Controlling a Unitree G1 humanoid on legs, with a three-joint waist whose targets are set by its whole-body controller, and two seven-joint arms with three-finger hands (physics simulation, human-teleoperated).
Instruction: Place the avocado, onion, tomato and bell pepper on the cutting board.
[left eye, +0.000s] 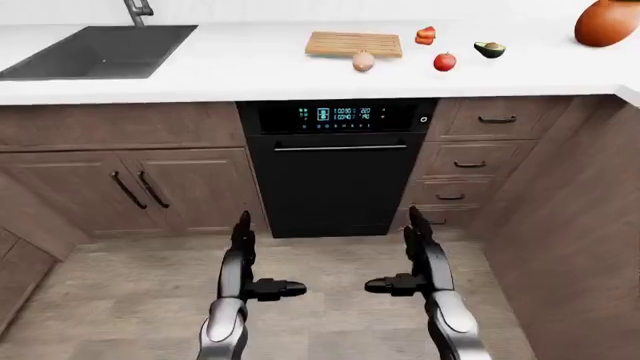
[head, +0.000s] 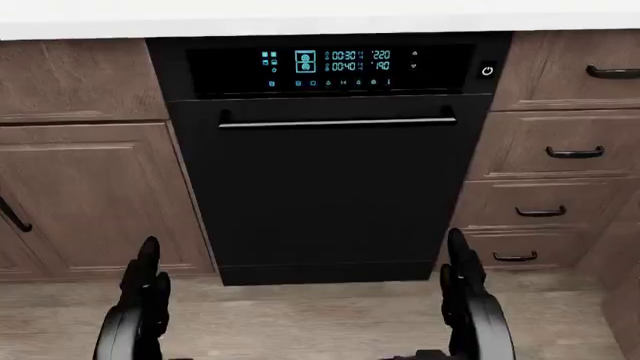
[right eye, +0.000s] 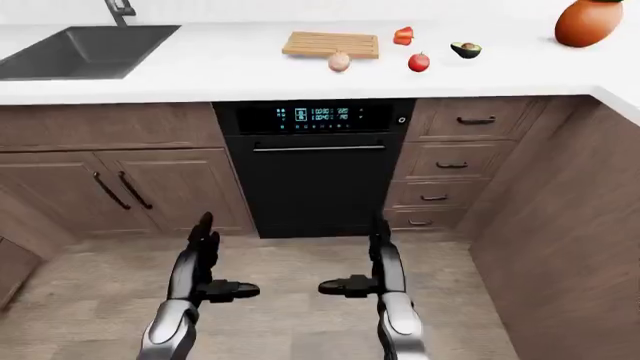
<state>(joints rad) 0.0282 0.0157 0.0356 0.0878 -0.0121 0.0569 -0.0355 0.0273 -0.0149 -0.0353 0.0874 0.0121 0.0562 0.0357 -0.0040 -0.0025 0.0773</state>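
Observation:
A wooden cutting board (left eye: 354, 43) lies on the white counter (left eye: 250, 67) at the top of the left-eye view. A pale onion (left eye: 363, 61) rests at the board's near edge. A red tomato (left eye: 444, 61) sits to its right. A halved avocado (left eye: 490, 49) lies further right. A red bell pepper (left eye: 426, 35) is just right of the board. My left hand (left eye: 250, 259) and right hand (left eye: 410, 255) are low over the floor, both open and empty, far below the counter.
A black oven (left eye: 335, 169) with a lit display stands under the counter. A dark sink (left eye: 100, 51) is at the top left. A brown round vase (left eye: 607, 22) is at the top right. Wooden cabinets (left eye: 130, 184) and drawers (left eye: 470, 161) flank the oven; a cabinet side wall (left eye: 580, 240) rises on the right.

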